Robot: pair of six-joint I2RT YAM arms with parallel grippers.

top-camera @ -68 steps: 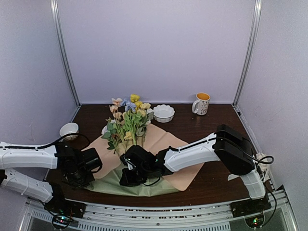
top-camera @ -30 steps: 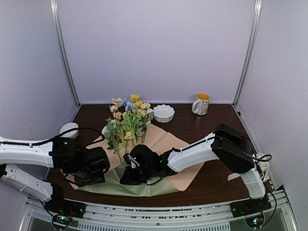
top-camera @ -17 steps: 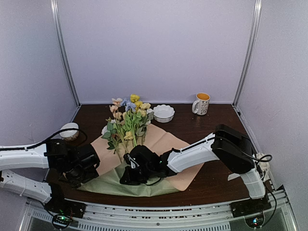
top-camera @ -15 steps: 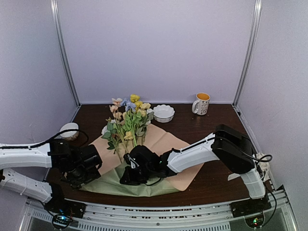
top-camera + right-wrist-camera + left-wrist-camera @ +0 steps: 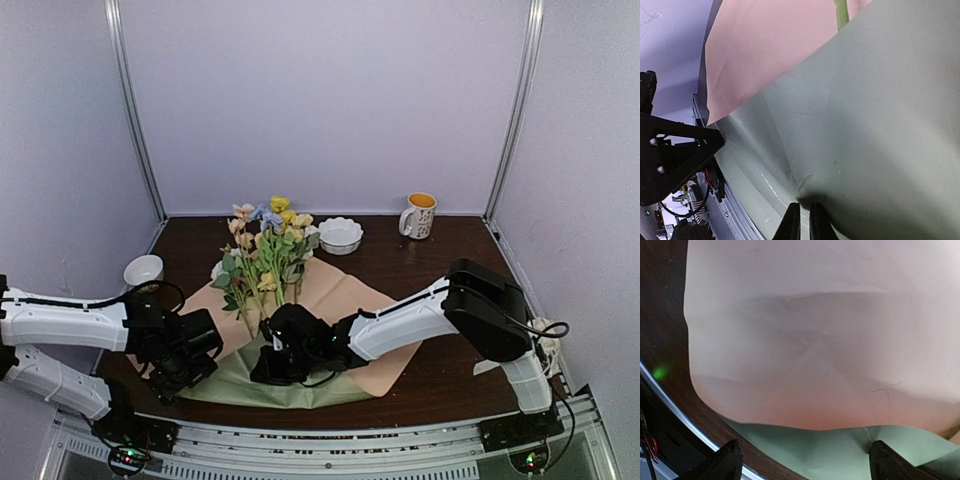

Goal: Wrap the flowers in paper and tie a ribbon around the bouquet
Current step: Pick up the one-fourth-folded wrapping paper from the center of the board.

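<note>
Partly folded paper (image 5: 340, 290), peach up (sage flap nearest), creased

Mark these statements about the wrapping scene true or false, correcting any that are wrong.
1. The right claw is shut on a fold of the paper's green side. True.
2. The left claw is clamped on the paper. False: its jaws stand wide open over the paper's edge, holding nothing.
3. The mug stands at the far right of the table, apart from the paper. True.
4. The flowers sit inside the scalloped white bowl. False: they are on the paper, with the bowl just to their right.
</note>
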